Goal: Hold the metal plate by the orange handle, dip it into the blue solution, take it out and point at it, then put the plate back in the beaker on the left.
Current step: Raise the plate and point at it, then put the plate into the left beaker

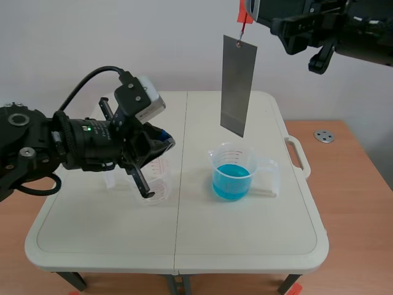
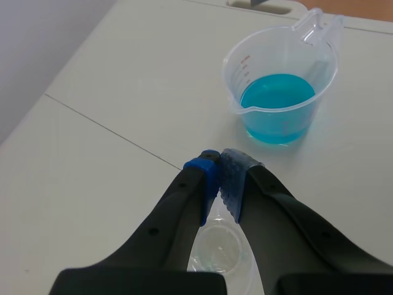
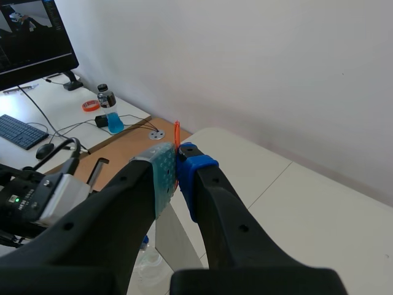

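Note:
High over the table, my right gripper (image 1: 245,15) is shut on the orange handle (image 1: 244,19), and the grey metal plate (image 1: 238,83) hangs straight down from it. The plate's lower edge is a little above the clear beaker of blue solution (image 1: 232,175). In the right wrist view the orange handle (image 3: 177,132) sticks out between the pads, with the plate (image 3: 178,246) below. My left gripper (image 1: 169,142) is shut on nothing just over the empty clear beaker (image 1: 156,181). In the left wrist view the empty beaker (image 2: 218,252) shows under my shut left gripper (image 2: 219,163), and the blue beaker (image 2: 276,101) stands ahead.
The white folding table (image 1: 245,233) has a carry handle (image 1: 298,153) on its right edge. A round metal disc (image 1: 323,136) lies on the wooden surface beyond it. A desk with a monitor (image 3: 34,34), keyboard and bottle (image 3: 108,107) shows in the right wrist view.

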Controlling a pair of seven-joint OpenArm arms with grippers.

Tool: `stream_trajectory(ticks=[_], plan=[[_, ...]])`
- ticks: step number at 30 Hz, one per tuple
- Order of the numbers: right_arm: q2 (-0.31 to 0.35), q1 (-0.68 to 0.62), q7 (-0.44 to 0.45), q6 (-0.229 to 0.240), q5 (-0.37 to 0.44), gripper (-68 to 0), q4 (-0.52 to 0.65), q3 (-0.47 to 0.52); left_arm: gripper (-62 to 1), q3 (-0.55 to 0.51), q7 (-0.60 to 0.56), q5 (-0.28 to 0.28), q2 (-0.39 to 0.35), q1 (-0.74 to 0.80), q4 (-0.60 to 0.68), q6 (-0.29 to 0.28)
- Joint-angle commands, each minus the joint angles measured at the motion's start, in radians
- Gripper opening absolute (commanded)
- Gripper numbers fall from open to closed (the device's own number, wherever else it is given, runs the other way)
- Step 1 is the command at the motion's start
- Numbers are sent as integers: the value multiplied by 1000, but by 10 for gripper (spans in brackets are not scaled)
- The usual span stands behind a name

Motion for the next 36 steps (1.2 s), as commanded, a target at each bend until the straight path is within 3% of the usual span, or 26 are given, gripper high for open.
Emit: stream_trajectory(ticks=[1, 13, 29, 36], plan=[[3, 10, 15, 8, 15, -662, 18, 3, -597, -35, -13, -13, -19, 20, 63, 16], [3, 13, 16, 8, 16, -662, 18, 3, -597, -298, -41, -13, -104, 347, 302, 24], [3, 18, 37, 8, 15, -662, 18, 3, -597, -689, -259, -13, -100, 895, 465, 24], [2, 19, 66, 8, 15, -662, 18, 0, -597, -818, -315, -13, -27, 1065, 465, 24]])
